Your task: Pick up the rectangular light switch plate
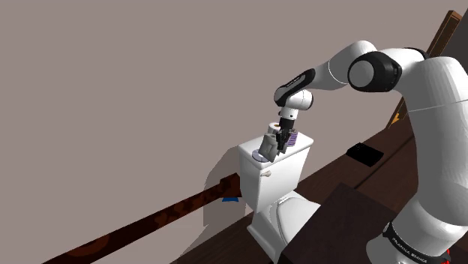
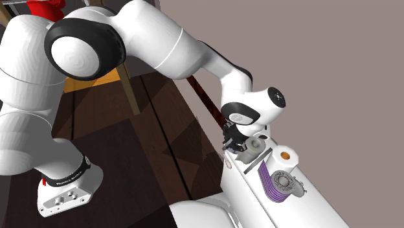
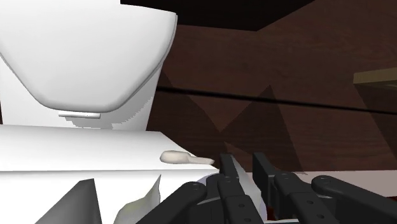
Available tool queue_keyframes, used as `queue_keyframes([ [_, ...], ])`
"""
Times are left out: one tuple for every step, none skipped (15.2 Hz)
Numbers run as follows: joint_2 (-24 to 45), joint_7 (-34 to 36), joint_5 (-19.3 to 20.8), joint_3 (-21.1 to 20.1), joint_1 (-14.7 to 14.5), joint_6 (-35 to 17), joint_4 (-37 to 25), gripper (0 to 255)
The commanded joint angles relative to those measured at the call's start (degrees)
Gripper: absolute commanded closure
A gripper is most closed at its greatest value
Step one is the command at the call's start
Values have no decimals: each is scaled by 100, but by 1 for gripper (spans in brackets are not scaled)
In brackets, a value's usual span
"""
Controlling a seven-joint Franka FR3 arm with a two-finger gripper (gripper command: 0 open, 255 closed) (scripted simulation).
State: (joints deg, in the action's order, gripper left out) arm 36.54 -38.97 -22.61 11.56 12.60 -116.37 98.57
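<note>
The light switch plate (image 1: 268, 142) is a small grey plate, standing tilted on the lid of a white toilet tank (image 1: 279, 178). My black gripper (image 1: 280, 145) reaches down onto it from above. In the second exterior view the gripper (image 2: 237, 145) sits against the grey plate (image 2: 254, 148) at the far end of the tank lid (image 2: 256, 201). In the wrist view the two fingers of the gripper (image 3: 245, 173) stand apart, with a gap between them.
A toilet paper roll (image 2: 283, 155), a purple striped item (image 2: 267, 184) and a grey round object (image 2: 283, 181) share the lid close to the plate. A beige flush handle (image 3: 184, 157) sticks out of the tank. A black box (image 1: 365, 154) lies on the dark wood floor.
</note>
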Motion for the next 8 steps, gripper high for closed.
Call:
queue_keyframes([
  [2,-1,-1,0,0,-3,1,255],
  [2,-1,-1,0,0,-3,1,255],
  [1,-1,-1,0,0,-3,1,255],
  [1,-1,-1,0,0,-3,1,255],
  [1,-1,-1,0,0,-3,1,255],
  [2,-2,-1,0,1,-3,1,255],
  [3,6,-1,-2,-4,1,-7,255],
  [-50,23,14,8,-10,49,-4,255],
])
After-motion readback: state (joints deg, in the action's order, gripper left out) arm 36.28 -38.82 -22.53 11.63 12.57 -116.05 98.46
